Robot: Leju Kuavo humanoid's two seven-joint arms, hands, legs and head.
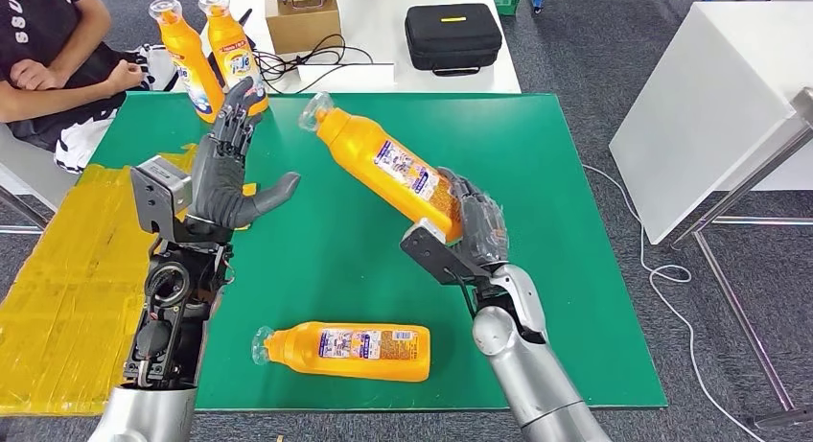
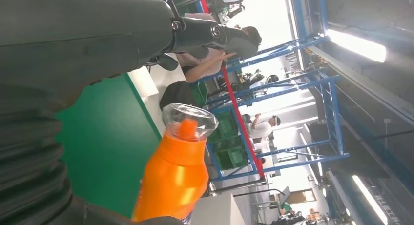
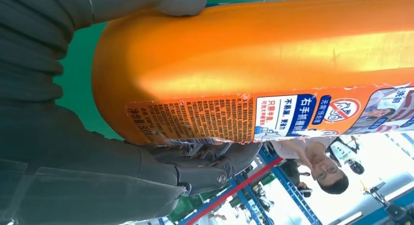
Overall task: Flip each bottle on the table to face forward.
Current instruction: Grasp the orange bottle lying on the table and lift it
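The right hand [image 1: 472, 226] is grasping a tilted bottle [image 1: 383, 164] by its base; the left hand [image 1: 230, 169] is waiting released, probably to receive it.

The back label [image 3: 273, 115] of the orange bottle [image 3: 254, 64] held in the right hand [image 3: 73, 152] carries a blue panel reading "右手抓握" beside a red prohibition sign (the smaller print is illegible). At 10 o'clock, a person's dark shirt [image 1: 38, 11] bears partly visible white lettering.
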